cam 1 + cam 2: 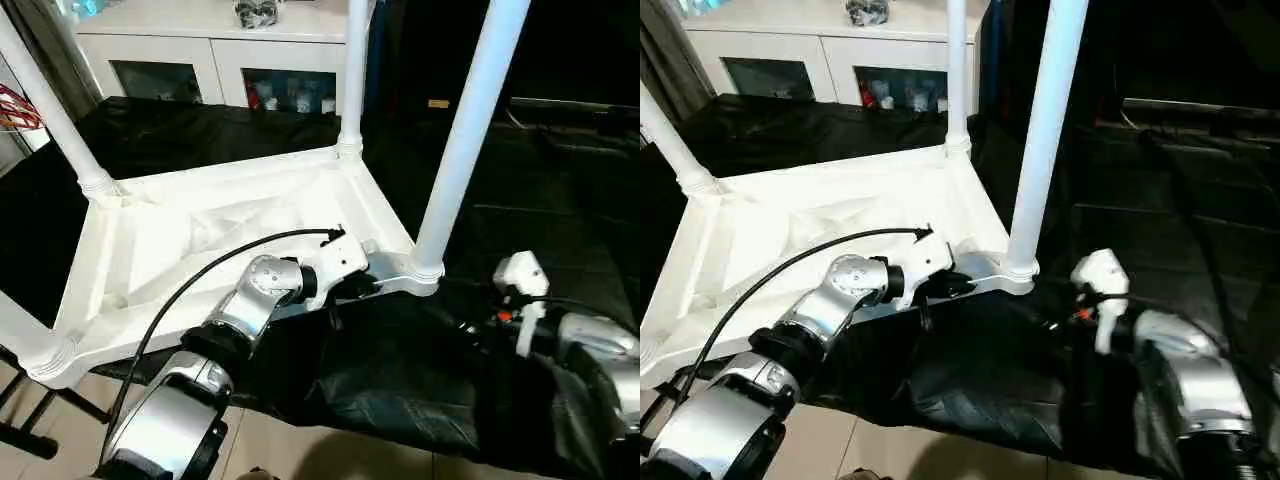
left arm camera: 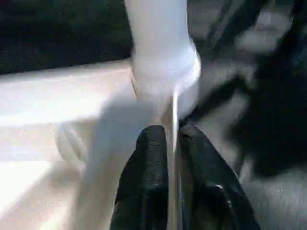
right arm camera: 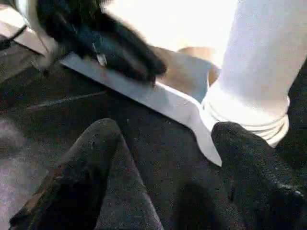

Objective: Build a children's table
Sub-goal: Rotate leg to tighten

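Left pincer (image 2: 171, 143) clamps table rim (image 2: 72, 96) — legs' (image 1: 470, 130) tops cropped.

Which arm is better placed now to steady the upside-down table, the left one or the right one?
Probably the left. Its end effector is already shut on the raised rim of the small white plastic table, right beside the near corner's long white round leg. The right end effector is open over the black cloth, holding nothing.
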`<state>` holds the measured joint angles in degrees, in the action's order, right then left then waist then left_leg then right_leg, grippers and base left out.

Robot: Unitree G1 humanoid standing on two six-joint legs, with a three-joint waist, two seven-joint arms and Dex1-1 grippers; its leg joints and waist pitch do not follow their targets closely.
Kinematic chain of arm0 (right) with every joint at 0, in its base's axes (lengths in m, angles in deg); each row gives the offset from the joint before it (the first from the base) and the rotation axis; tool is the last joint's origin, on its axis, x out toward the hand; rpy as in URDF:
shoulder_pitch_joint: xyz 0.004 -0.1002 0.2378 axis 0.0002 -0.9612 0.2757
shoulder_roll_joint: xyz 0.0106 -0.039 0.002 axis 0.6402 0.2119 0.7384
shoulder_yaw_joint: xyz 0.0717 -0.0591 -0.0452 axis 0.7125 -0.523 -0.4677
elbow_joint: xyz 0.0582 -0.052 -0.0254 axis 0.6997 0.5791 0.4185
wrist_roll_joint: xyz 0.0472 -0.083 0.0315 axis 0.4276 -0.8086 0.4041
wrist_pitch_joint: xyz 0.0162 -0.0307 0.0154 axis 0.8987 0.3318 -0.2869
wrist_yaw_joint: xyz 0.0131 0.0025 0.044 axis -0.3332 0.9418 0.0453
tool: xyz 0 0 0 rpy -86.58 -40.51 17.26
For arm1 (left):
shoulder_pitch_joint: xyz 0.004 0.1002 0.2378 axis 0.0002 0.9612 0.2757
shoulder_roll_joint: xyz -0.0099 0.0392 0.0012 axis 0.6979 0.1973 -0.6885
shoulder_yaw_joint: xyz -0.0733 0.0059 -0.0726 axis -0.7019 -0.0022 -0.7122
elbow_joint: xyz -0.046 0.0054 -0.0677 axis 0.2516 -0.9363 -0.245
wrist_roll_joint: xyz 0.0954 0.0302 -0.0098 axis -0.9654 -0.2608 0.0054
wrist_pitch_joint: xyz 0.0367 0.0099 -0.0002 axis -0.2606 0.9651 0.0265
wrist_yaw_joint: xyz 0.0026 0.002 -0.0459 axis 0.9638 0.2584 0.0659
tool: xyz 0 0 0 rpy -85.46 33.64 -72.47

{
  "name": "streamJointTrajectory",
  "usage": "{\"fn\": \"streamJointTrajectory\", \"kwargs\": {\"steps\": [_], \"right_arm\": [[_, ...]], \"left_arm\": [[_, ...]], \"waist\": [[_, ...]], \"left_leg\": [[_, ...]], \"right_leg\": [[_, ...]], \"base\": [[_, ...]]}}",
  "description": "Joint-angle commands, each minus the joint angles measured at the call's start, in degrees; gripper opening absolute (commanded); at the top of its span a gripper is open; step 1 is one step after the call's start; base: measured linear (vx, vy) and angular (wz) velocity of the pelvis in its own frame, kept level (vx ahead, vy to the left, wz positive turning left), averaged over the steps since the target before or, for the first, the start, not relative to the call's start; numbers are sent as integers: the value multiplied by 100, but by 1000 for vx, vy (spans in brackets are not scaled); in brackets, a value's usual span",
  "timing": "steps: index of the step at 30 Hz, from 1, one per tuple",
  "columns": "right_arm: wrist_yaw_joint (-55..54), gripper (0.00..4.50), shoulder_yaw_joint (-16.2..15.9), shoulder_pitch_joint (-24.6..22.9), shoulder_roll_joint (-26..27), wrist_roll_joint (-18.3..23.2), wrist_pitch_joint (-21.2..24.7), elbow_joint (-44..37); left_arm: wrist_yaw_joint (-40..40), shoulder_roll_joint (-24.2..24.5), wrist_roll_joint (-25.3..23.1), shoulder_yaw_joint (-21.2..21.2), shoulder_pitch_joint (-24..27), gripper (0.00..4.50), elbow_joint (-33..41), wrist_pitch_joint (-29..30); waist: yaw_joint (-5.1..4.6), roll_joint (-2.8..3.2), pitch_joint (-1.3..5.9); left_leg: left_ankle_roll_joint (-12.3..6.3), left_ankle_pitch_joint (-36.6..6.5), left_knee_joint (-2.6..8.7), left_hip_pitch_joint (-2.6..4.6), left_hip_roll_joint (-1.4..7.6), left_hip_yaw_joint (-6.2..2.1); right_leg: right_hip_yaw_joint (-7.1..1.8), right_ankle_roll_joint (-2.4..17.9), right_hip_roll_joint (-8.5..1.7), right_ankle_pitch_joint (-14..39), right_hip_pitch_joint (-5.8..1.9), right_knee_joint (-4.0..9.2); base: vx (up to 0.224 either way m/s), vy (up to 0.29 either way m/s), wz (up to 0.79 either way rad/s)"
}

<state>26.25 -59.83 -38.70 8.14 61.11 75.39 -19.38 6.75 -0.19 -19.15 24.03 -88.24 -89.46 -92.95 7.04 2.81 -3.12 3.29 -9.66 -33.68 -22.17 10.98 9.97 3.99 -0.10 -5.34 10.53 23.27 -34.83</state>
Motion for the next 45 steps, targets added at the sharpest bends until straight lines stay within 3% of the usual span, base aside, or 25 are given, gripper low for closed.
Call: {"fn": "streamJointTrajectory", "kwargs": {"steps": [1,3,4,5,6,8,10,13,17,19,24,36,45], "right_arm": [[-56,350,-16,49,-35,-61,8,-42],[-81,350,9,-35,-81,-41,62,-163],[-78,350,29,-89,-107,-5,107,-245],[-79,350,47,-149,-136,19,134,-326],[-95,350,56,-201,-160,20,131,-381],[-99,350,79,-281,-193,40,121,-441],[-131,350,117,-338,-206,43,101,-456],[-133,350,138,-370,-221,35,78,-451],[-170,350,128,-362,-233,50,101,-467],[-203,350,108,-347,-223,44,109,-478],[-248,350,82,-297,-191,19,80,-453],[-294,350,-7,-307,-154,22,62,-500],[-307,350,-10,-336,-163,11,21,-530]], "left_arm": [[-58,42,33,-41,42,94,122,-26],[-25,48,-12,-21,32,100,81,-62],[-60,48,-15,-3,23,109,67,-40],[-116,38,-6,12,11,109,52,-2],[-131,29,-1,29,-6,109,39,9],[-154,-4,32,40,-48,109,10,85],[-215,-51,153,-2,-90,128,17,306],[-153,-98,216,-69,-145,144,0,473],[-83,-65,98,-33,-254,166,-161,553],[-93,-30,42,-2,-263,166,-228,565],[-111,76,-81,121,-276,166,-389,580],[-378,125,-30,159,-326,50,-558,738],[-432,104,-115,218,-446,2,-777,750]], "waist": [[29,-183,408],[36,-172,415],[31,-127,410],[38,-141,405],[48,-82,413],[52,-111,408],[46,-83,408],[36,-93,405],[16,-116,406],[4,-86,412],[-25,-88,415],[-28,-63,414],[-27,-47,423]], "left_leg": [[-693,-907,325,39,201,-40],[-708,-895,318,43,188,-37],[-697,-925,313,45,184,-32],[-691,-938,317,47,183,-33],[-666,-975,321,60,195,-40],[-623,-1054,326,55,186,-39],[-568,-1142,330,60,187,-40],[-530,-1226,337,61,183,-48],[-549,-1189,331,53,164,-49],[-576,-1124,326,47,167,-55],[-593,-1126,323,49,163,-54],[-570,-1165,329,53,173,-56],[-589,-1147,316,60,165,-53]], "right_leg": [[-196,1302,-321,1101,-306,447],[-198,1297,-316,957,-321,434],[-202,1280,-308,942,-320,454],[-203,1260,-307,961,-326,458],[-208,1242,-311,966,-324,468],[-204,1237,-308,1012,-333,466],[-202,1223,-312,1166,-329,481],[-197,1231,-313,1270,-332,488],[-194,1173,-306,1263,-341,497],[-191,1200,-304,1166,-339,483],[-186,1244,-301,1077,-345,479],[-190,1328,-306,980,-351,471],[-185,1379,-302,859,-359,462]], "base": [[0,0,0],[0,0,0],[0,0,0],[0,0,0],[0,0,0],[0,0,0],[0,0,0],[0,0,0],[0,0,0],[0,0,0],[0,0,0],[0,0,0],[0,0,0]]}}
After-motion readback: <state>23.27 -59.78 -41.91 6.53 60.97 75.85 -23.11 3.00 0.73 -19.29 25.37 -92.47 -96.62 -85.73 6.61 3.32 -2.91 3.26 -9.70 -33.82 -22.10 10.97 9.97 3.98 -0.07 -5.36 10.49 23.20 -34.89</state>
